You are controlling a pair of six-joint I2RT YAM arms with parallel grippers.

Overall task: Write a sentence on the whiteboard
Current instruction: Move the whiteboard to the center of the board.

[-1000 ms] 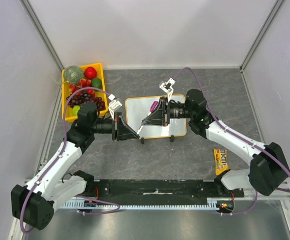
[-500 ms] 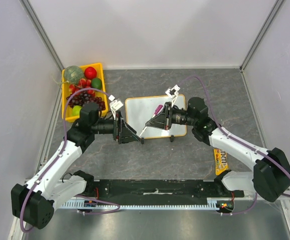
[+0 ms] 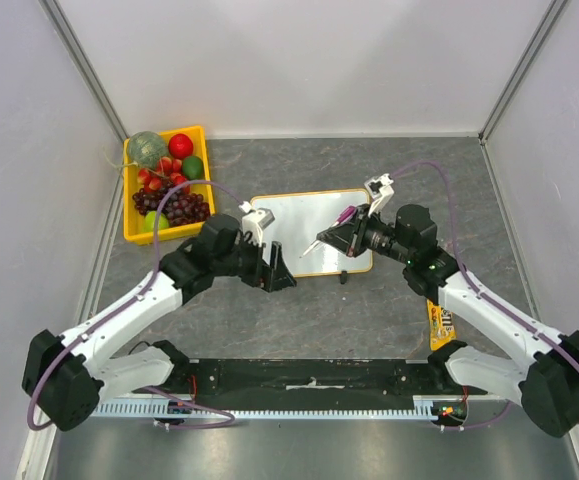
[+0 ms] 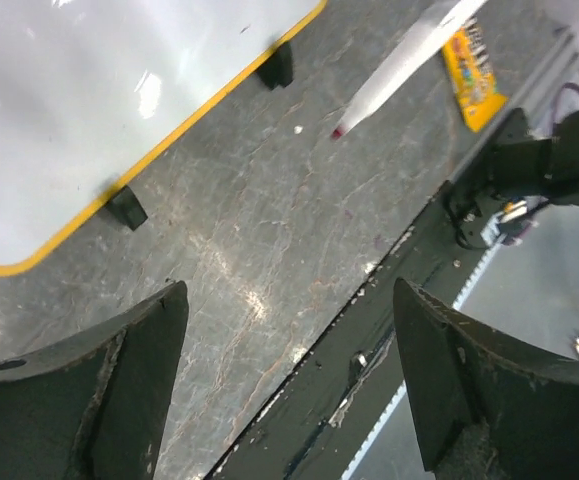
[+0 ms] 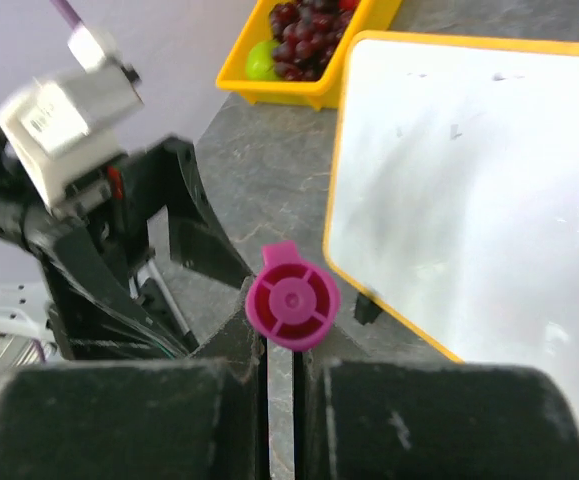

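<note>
Lying flat at the middle of the grey table (image 3: 369,310), one whiteboard (image 3: 299,215) has its long axis running left to right. Two black clips (image 4: 127,207) sit on its near long edge. Its white face carries only faint grey smudges.

One marker (image 4: 409,50) is clamped in the right gripper (image 3: 331,238), whose jaws are pressed together on the barrel. Its magenta cap end (image 5: 292,305) points far and right, and its tip points near and left, close to the board's near edge.

The left gripper (image 3: 279,272) hangs just beside the board's near left corner, fingers spread apart and empty.

One yellow tray (image 5: 299,92) of fruit sits far left. One yellow snack packet (image 3: 439,322) lies to the right, its print too small to read.
</note>
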